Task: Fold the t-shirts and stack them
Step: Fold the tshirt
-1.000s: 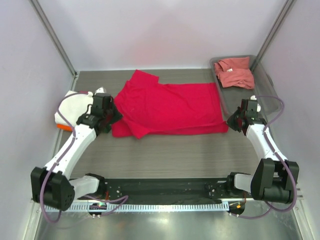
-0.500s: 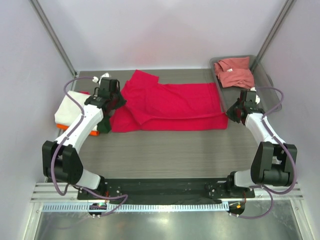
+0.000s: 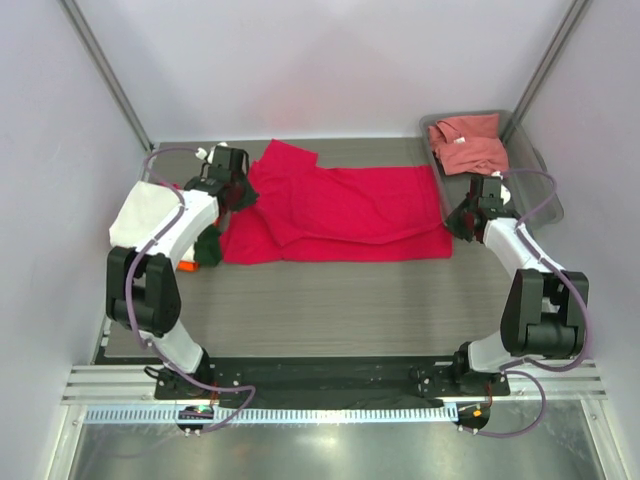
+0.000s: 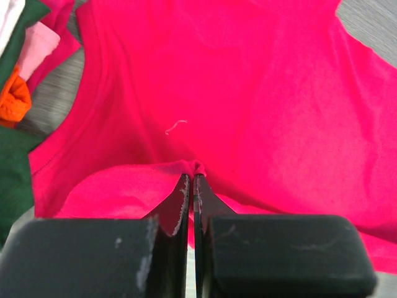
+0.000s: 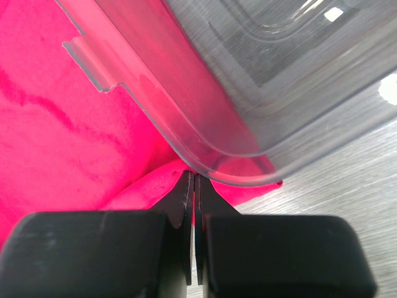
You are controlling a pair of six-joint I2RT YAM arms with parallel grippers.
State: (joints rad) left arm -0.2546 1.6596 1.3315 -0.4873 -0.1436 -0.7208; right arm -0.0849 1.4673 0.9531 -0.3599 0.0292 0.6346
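Left hand [image 4: 191,179] pressed shut on a raised pinch of the crimson t-shirt [image 3: 340,210], at its left edge. Right hand [image 5: 191,177] likewise clamped on a pinch of the shirt's right edge, tucked under the lip of the grey tray [image 5: 248,93]. Crimson t-shirt spread wide across the far half of the counter [image 3: 330,300] between both hands: layered, softly creased, one corner pointing to the far side. Just left of it: dark green t-shirt [image 3: 208,248], orange t-shirt [image 4: 12,99] and cream-white t-shirt [image 3: 140,212], bunched together. Salmon-pink t-shirt [image 3: 468,145] crumpled in the tray.
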